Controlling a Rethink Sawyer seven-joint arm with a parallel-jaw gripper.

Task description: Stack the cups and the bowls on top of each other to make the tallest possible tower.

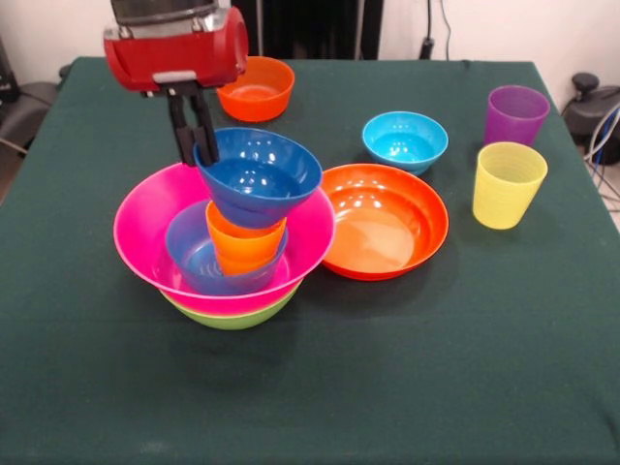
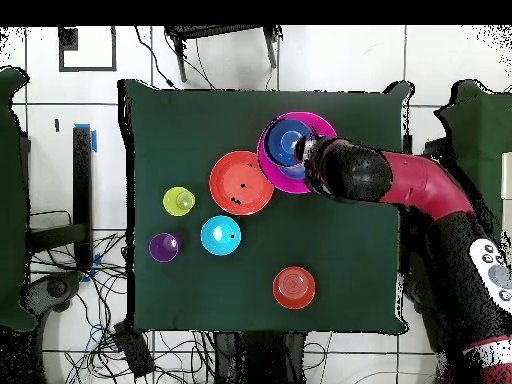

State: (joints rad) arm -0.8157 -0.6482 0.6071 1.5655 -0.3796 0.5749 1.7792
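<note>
The tower (image 1: 225, 254) stands left of centre on the counter (image 1: 387, 378) in the front view: a lime bowl (image 1: 232, 314) at the bottom, the big pink bowl (image 1: 145, 228) nested in it, a small blue bowl (image 1: 192, 254) lying inside the pink one, and an orange cup (image 1: 242, 247) standing in that. On top of the cup sits a dark blue bowl (image 1: 260, 176), tilted a little. The gripper (image 1: 192, 136) comes down at this bowl's far left rim, its dark jaws closed on the rim, one finger inside and one outside.

Just right of the pink bowl, nearly touching it, lies the shallow orange bowl (image 1: 385, 221). Beyond it is a cyan bowl (image 1: 405, 140), and a small orange bowl (image 1: 257, 89) sits near the far edge beside the red arm (image 1: 174, 48). The yellow cup (image 1: 509, 184) and purple cup (image 1: 515, 114) stand upright near each other at the right side, well apart from the tower.

From overhead, the arm (image 2: 400, 185) hides part of the tower (image 2: 290, 145).
</note>
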